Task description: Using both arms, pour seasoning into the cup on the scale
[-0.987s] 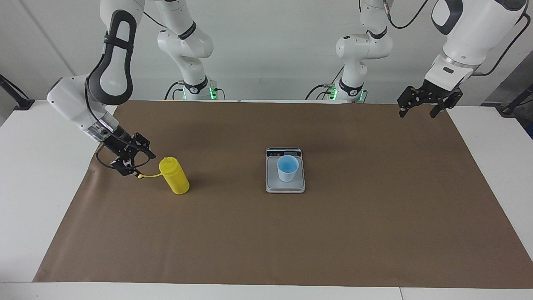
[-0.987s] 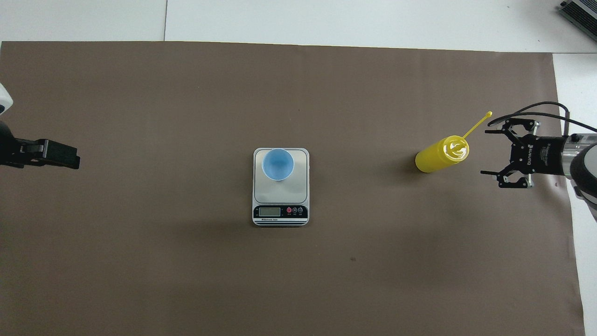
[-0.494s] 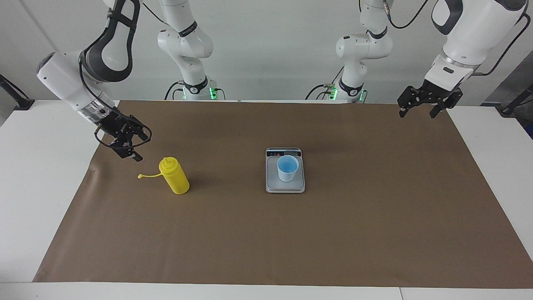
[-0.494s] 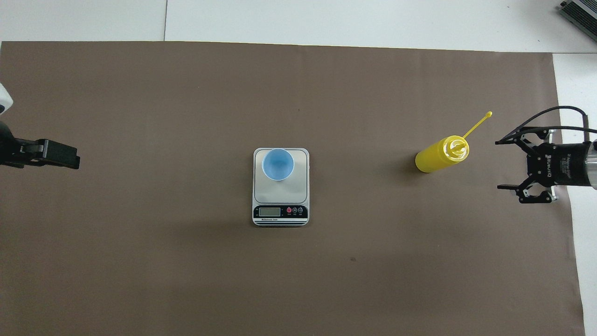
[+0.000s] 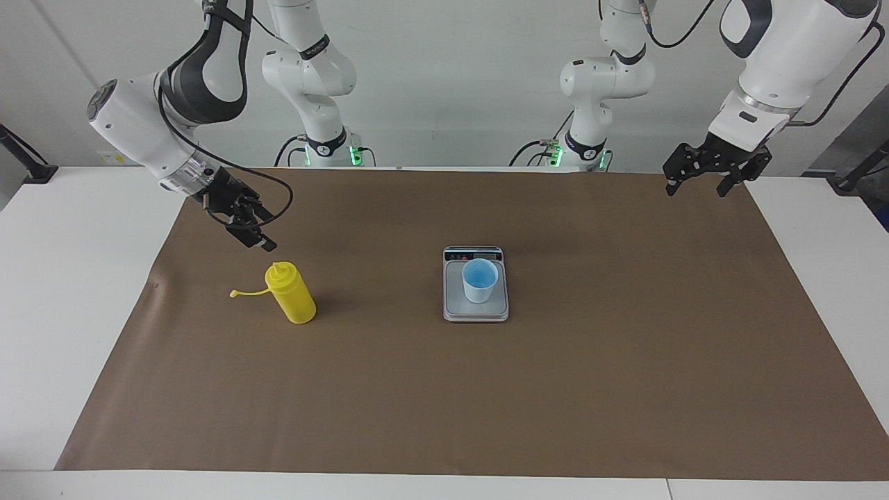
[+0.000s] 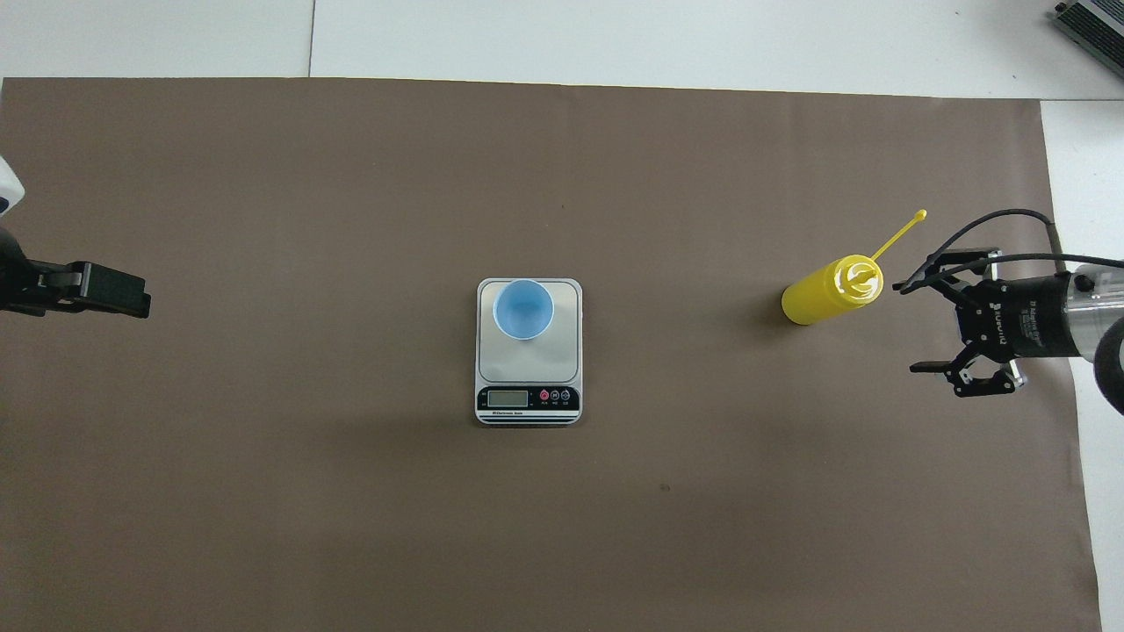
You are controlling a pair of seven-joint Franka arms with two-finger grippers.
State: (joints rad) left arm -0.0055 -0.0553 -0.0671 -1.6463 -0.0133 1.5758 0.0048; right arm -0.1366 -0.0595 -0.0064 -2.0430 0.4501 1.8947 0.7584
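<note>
The yellow seasoning bottle [image 5: 292,296] stands upright on the brown mat, its cap strap [image 5: 246,293] sticking out sideways; it also shows in the overhead view [image 6: 830,292]. The light-blue cup [image 5: 480,280] stands on the silver scale [image 5: 476,313] at mid-table, on the part of the plate farthest from the display [image 6: 507,398]. My right gripper [image 5: 253,234] is open and empty, raised over the mat beside the bottle, apart from it. My left gripper [image 5: 698,184] is open and empty, and waits over the mat's edge at the left arm's end.
A brown mat [image 6: 351,527] covers most of the white table [image 6: 615,35]. A grey device [image 6: 1093,22] lies at the table's corner farthest from the robots, at the right arm's end.
My right gripper has lifted away from the cap strap's tip and swung up beside the bottle's top. The bottle, cup, scale and left arm have not moved.
</note>
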